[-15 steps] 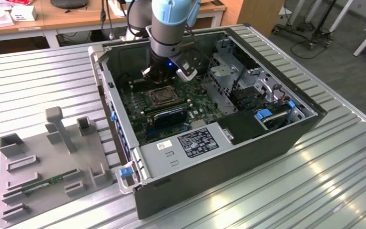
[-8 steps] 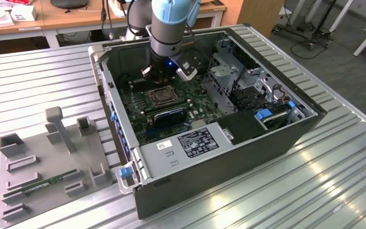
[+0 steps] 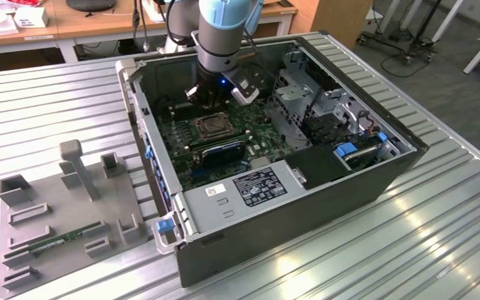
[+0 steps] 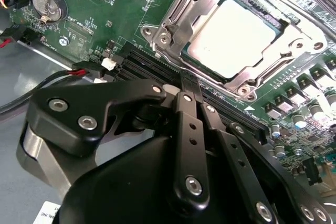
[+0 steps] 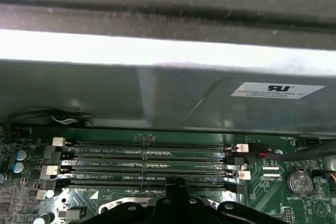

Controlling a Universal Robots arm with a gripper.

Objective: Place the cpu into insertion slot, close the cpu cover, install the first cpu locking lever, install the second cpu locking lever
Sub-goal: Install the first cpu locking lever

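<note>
At the exterior view's left, a grey fixture tray (image 3: pixel 65 212) on the table (image 3: pixel 407 250) carries a green memory stick (image 3: pixel 65 239). Further right stands the open computer case (image 3: pixel 307 206) — the arm (image 3: pixel 223 37) reaches down into it, jaws over the motherboard (image 3: pixel 177 134), just beside the insertion slot (image 3: pixel 212 127). Second wrist view: the cpu (image 4: pixel 233 38) sits in the slot; the cpu cover (image 4: pixel 170 24) appears to lie flat around it, though its edge is hard to judge. Jaws drawn together, gripping nothing — tips above the memory slots (image 5: pixel 147 160).

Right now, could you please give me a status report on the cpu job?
Gripper shut, by the memory slots. Cpu in insertion slot. cpu cover down over it.
</note>
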